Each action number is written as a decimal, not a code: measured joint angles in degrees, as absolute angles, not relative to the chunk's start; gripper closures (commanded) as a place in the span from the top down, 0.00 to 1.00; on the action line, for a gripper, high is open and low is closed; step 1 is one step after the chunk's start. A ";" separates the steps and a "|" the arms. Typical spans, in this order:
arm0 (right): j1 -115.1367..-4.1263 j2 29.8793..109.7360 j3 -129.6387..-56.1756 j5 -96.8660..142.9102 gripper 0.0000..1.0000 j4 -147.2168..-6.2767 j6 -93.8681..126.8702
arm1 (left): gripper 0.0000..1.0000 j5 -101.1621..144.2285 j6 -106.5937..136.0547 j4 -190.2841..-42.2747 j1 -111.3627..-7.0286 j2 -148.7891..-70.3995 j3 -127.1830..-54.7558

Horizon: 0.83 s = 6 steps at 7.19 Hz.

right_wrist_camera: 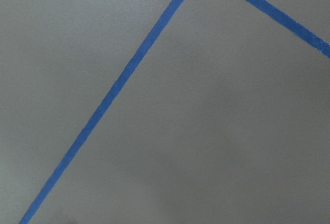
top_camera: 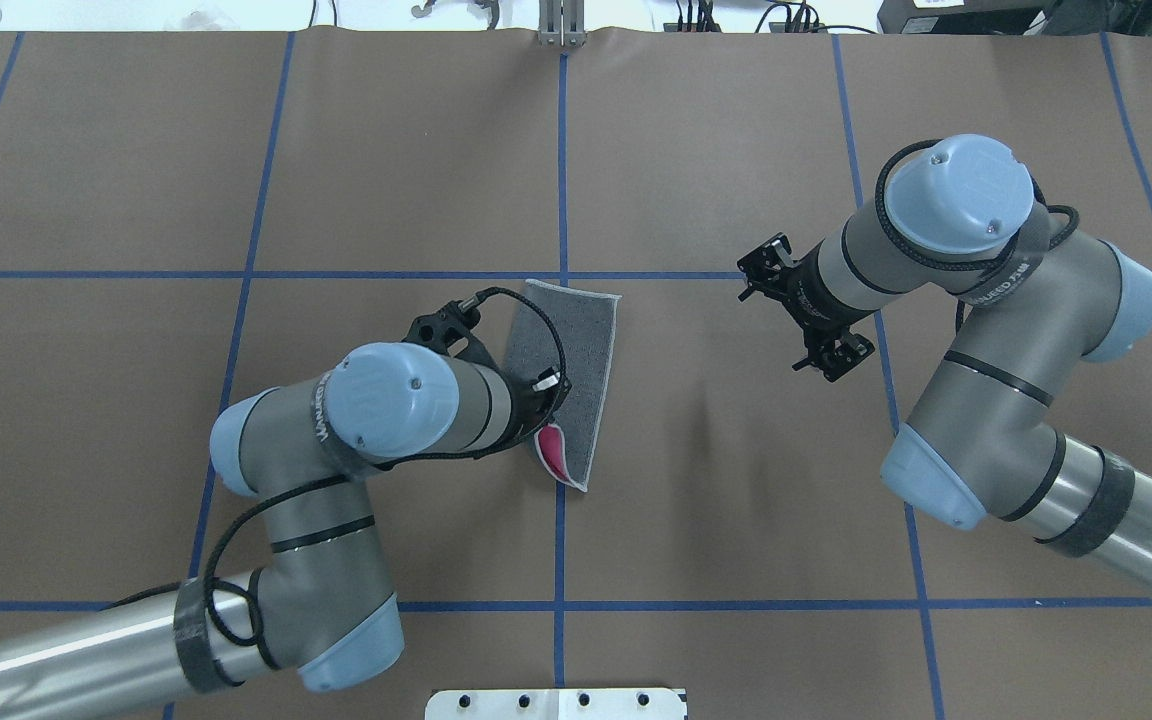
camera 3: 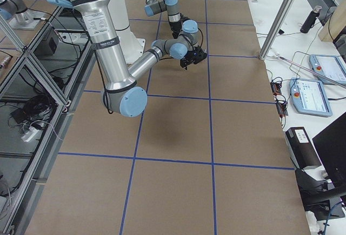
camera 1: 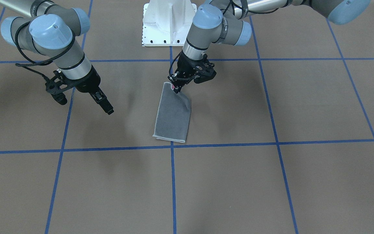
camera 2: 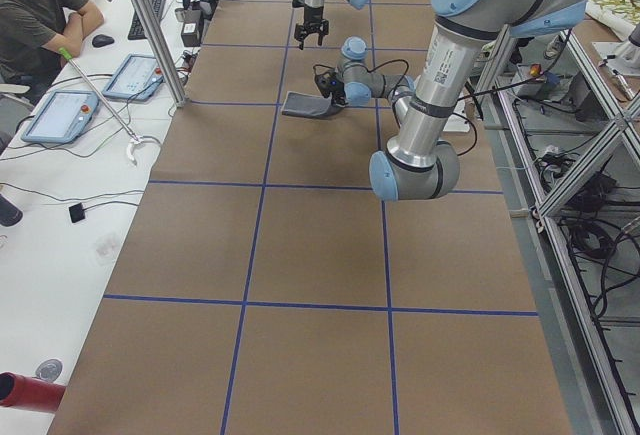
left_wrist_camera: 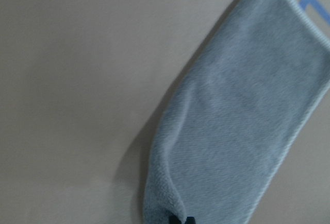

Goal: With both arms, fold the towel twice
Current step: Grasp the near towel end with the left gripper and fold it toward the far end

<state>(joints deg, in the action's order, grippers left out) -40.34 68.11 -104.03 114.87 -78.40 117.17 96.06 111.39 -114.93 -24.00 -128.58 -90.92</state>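
While the right gripper [camera 1: 109, 111] hangs over bare table [camera 1: 271, 182] well to the left, the left gripper [camera 1: 176, 89] pinches the near end of the towel [camera 1: 173, 118], seen here from across the table. The towel lies as a long, narrow strip, dark grey side up. It runs outward from near the white pedestal [camera 1: 169, 22], and its far end stops just short of a crosswise blue tape line [camera 1: 226, 145]. A fleck of pink shows at the pinched end. The right gripper's fingers read as one dark bar, so it cannot be told whether they are spread or pressed together.

From overhead, the left arm [top_camera: 391, 400] covers its own gripper and the towel's near left edge. Just right of the wrist, the near corner is raised and curled, showing the pink face [top_camera: 556, 452]. The right arm [top_camera: 956, 200] holds its gripper well apart from the cloth.

From the table's left end, the towel's near end is lifted under the left gripper while its far end rests flat. An operator [camera 2: 35, 10] sits at the far side.

From the right end, the towel cannot be made out behind the arms.

The left wrist camera looks along the grey strip, with black fingertips [left_wrist_camera: 179, 219] pressed together on its edge. The right wrist camera shows brown table crossed by blue tape.
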 measured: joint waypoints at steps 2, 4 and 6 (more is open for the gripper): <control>-40.21 68.40 -103.79 114.74 1.00 -78.34 116.96 | 0.00 96.40 112.63 -115.40 -29.30 -134.85 -83.28; -40.13 68.46 -103.35 114.57 1.00 -78.32 116.00 | 0.00 96.64 112.94 -115.70 -31.14 -139.07 -78.18; -40.14 68.46 -103.04 114.47 1.00 -78.31 115.32 | 0.00 96.68 112.80 -117.75 -31.93 -141.58 -73.42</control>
